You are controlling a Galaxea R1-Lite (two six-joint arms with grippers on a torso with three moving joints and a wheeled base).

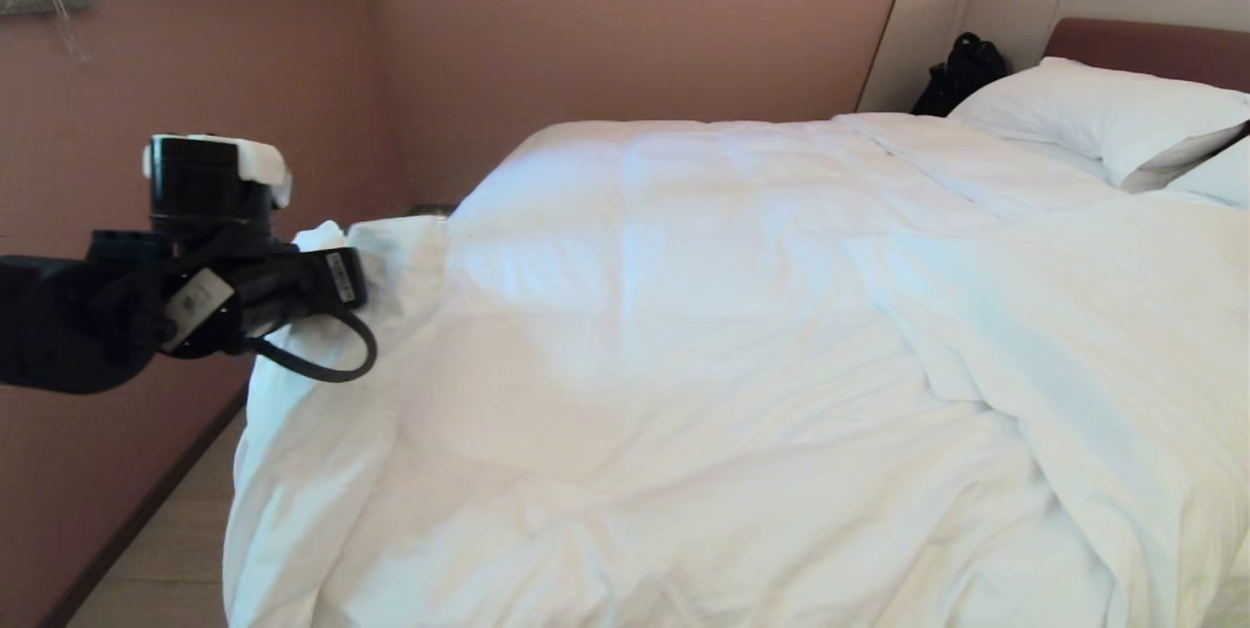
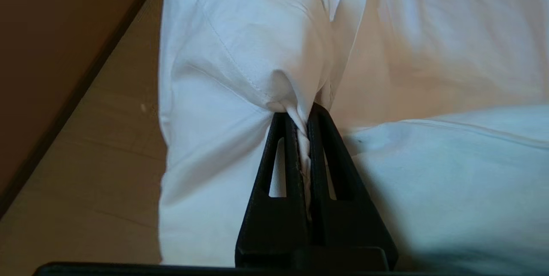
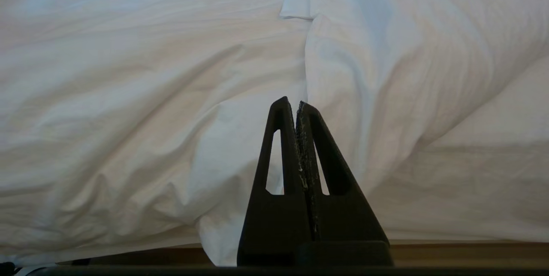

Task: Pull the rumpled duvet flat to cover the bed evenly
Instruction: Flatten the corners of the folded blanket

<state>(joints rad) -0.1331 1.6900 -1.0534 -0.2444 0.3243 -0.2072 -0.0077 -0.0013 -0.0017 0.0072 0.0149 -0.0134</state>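
While its jaws pinch a twisted corner of the duvet (image 2: 240, 65), the left tool (image 2: 303, 118) holds that corner up off the bed's (image 1: 1152, 47) left edge, above the pale floor (image 2: 85, 173) beside the wall (image 1: 586, 22). From the pinch the duvet runs across the bed in soft creases, with a thick fold ridging its right part short of the pillows (image 1: 1104, 115). The right tool (image 3: 296, 106), pressed together and empty, hangs before the duvet at the bed's near edge.
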